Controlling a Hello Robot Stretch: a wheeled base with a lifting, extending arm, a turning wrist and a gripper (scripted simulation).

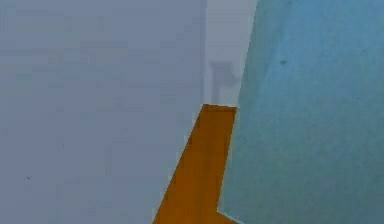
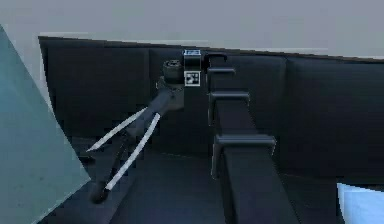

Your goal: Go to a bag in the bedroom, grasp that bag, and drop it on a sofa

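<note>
We hold our tool (image 2: 97, 168) out over the dark sofa (image 2: 300, 100), presumably for the drop; its grip and load we cannot tell.

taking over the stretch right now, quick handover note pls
Hand: arm extended toward a dark sofa, fingers slanting down in front of its seat; cannot tell whether it holds anything.
Things: teal panel at the arm side view's left, pale thing at its bottom right corner.
Done: robot stands at the sofa.
Left: cannot tell if the bag is dropped; confirm it lies on the sofa.
</note>
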